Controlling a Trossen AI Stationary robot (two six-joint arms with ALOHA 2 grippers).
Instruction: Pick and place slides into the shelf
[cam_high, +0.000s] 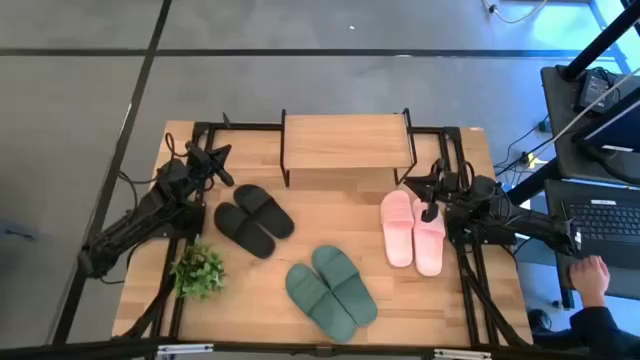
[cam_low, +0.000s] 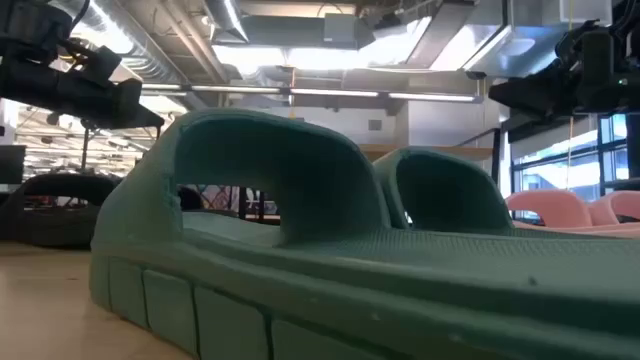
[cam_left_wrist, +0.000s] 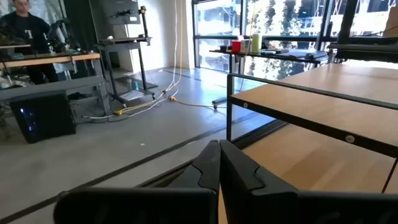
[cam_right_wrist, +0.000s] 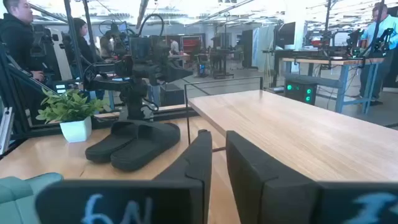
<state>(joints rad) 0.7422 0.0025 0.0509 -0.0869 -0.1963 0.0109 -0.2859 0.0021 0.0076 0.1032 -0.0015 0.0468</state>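
Note:
The shelf (cam_high: 345, 146) stands at the table's far edge, its wooden top on a black frame; it also shows as the shelf (cam_left_wrist: 356, 78) and the shelf (cam_right_wrist: 280, 127). Black slides (cam_high: 253, 219) lie soles down left of centre, green slides (cam_high: 330, 290) near the front edge, pink slides (cam_high: 412, 229) on the right. The low view is filled by a green slide (cam_low: 300, 230). My left gripper (cam_high: 218, 160) hovers shut, beyond the black slides by the shelf's left end. My right gripper (cam_high: 428, 190) hovers above the pink slides' far ends, with only a thin slit between its fingers (cam_right_wrist: 199, 155).
A small potted plant (cam_high: 198, 270) sits near the table's left front corner, close to the left arm. Black frame rails run along both table sides. A person's hand (cam_high: 592, 272) rests at a desk beyond the right edge. Bare wood lies between the slide pairs.

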